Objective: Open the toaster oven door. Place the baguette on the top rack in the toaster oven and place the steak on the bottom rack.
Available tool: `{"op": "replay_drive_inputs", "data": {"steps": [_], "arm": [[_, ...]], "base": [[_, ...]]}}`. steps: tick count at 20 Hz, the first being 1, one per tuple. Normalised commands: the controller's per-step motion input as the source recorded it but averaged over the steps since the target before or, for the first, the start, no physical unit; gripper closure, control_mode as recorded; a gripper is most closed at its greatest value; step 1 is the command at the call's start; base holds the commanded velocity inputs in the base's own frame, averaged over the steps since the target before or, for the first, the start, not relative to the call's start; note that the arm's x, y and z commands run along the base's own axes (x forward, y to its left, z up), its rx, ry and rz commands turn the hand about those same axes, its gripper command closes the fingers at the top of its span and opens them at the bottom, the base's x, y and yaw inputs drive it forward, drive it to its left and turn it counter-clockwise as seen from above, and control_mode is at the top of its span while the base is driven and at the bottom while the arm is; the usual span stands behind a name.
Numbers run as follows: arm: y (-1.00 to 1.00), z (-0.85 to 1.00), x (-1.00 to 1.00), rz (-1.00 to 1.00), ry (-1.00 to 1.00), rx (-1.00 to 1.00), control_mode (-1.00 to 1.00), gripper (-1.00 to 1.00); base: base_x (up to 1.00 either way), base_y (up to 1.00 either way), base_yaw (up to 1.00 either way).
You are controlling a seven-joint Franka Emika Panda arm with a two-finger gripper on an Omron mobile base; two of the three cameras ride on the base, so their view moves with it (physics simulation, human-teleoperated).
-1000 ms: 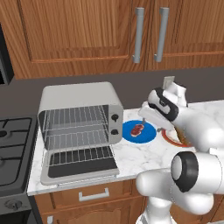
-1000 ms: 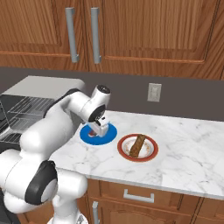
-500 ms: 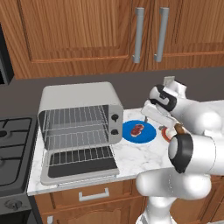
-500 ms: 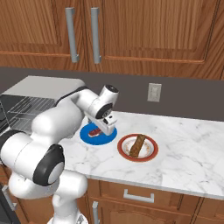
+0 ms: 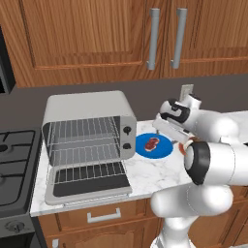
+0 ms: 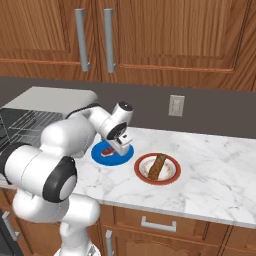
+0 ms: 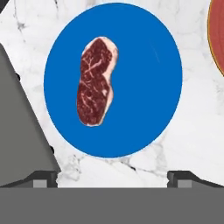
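A: While the gripper [image 7: 112,177] hangs above the blue plate [image 7: 144,87], how do its fingers stand?

B: Spread wide, with nothing between them; in the hand view the two dark tips sit at the bottom corners, well apart, and the plate lies in the gap ahead of them.

A: And the steak [image 7: 95,81]?

B: It lies flat on the blue plate, off toward one side of it; red with whitish marbling and a pale fatty rim; in the left base view the steak [image 5: 152,143] shows just left of the gripper [image 5: 167,131], on the blue plate.

A: Where is the baguette [image 6: 157,166]?

B: On a red-rimmed plate [image 6: 170,178] just beside the blue plate [image 6: 107,156], on the side away from the oven; it lies slanted across that plate, untouched.

A: The toaster oven [image 5: 87,106]?

B: At the left end of the counter, beside the stove [image 5: 12,164]; the toaster oven door [image 5: 89,183] is folded down flat in front of it, dark glass facing up; inside, the top rack [image 5: 82,129] and the bottom rack [image 5: 85,152] both show as bare wire grids; two black knobs sit on the right front panel.

A: How near is the blue plate to the oven?

B: Just to the right of it; apart, with a strip of marble between.

A: Behind all that?

B: Wooden cabinets [image 6: 150,35] with metal handles above; a wall outlet [image 6: 175,105] on the dark backsplash.
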Motion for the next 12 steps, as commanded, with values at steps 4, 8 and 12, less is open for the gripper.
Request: {"op": "replay_drive_inputs", "data": {"steps": [4,8,12], "arm": [[0.17,-0.03,0.27,-0.05,0.14,0.00,-1.00,-1.00],[0.08,-0.08,0.26,-0.01,0.13,0.00,-1.00,-1.00],[0.03,-0.18,0.26,0.00,0.04,0.00,-1.00,-1.00]], "base": [[0.00,0.00,0.00],[0.00,0.00,0.00],[0.00,0.00,0.00]]}}
